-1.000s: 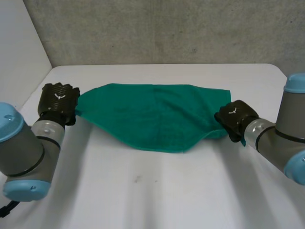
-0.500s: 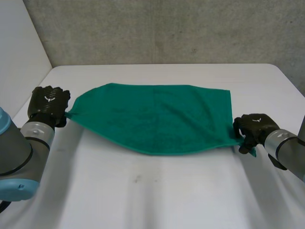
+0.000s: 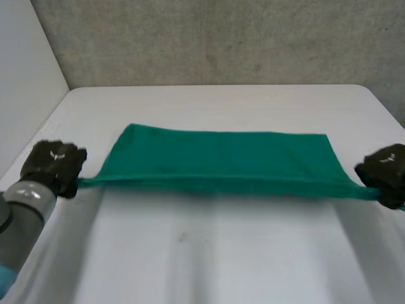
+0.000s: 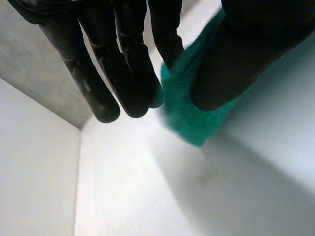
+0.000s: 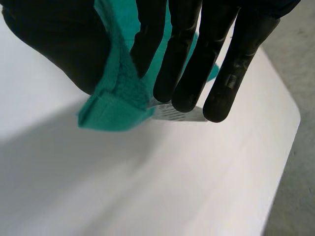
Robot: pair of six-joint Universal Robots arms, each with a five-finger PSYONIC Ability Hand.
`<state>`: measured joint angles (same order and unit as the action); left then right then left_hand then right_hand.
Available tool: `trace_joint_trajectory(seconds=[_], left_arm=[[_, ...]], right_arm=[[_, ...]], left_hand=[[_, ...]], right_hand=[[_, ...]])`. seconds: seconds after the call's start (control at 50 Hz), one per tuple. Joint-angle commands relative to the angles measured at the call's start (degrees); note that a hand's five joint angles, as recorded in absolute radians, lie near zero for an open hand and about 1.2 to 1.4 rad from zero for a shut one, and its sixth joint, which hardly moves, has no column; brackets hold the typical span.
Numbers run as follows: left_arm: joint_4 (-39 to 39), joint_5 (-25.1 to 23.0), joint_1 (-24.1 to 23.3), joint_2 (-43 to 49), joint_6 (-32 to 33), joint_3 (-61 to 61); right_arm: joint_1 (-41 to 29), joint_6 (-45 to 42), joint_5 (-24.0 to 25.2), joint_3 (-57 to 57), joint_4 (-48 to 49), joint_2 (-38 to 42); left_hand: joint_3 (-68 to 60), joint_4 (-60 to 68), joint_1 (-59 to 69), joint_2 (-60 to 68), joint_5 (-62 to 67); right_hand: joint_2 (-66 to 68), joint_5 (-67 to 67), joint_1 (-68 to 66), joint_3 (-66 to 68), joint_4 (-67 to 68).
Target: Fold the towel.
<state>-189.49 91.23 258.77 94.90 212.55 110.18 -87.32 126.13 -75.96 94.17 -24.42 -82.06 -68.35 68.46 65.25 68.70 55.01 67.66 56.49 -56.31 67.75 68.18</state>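
A green towel (image 3: 218, 158) is stretched taut across the middle of the white table (image 3: 209, 253), its near edge lifted in a straight line between my hands. My left hand (image 3: 52, 166) pinches the towel's near left corner (image 4: 189, 105) between its thumb and fingers. My right hand (image 3: 386, 172) pinches the near right corner (image 5: 115, 105) the same way, and a white label hangs from that corner by the fingertips. The far edge of the towel rests on the table.
A grey wall (image 3: 221, 38) rises behind the table's far edge. A white side panel (image 3: 25, 88) stands along the table's left. The table's right edge (image 5: 280, 162) runs close beside my right hand.
Both hands have drawn apart and toward the near side, pulling the sagging towel into a taut, flat band with a straight near edge.
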Motion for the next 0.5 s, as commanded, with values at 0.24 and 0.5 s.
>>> trace_joint_trajectory(seconds=[0.24,0.5], left_arm=[[2.02,-0.97,-2.47,4.41,4.10,-1.18],[-8.44,-0.53,-5.82,23.39,4.28,-20.07]], right_arm=[[0.06,-2.39,-0.95,-3.02,2.61,8.22],[-7.07,2.80,-7.80,-18.84,11.85,23.78]], left_hand=[[-11.65,11.54,14.75,11.30,14.99],[-11.65,11.54,14.75,11.30,14.99]], right_hand=[[12.34,13.51,-23.69,12.25,11.82],[12.34,13.51,-23.69,12.25,11.82]])
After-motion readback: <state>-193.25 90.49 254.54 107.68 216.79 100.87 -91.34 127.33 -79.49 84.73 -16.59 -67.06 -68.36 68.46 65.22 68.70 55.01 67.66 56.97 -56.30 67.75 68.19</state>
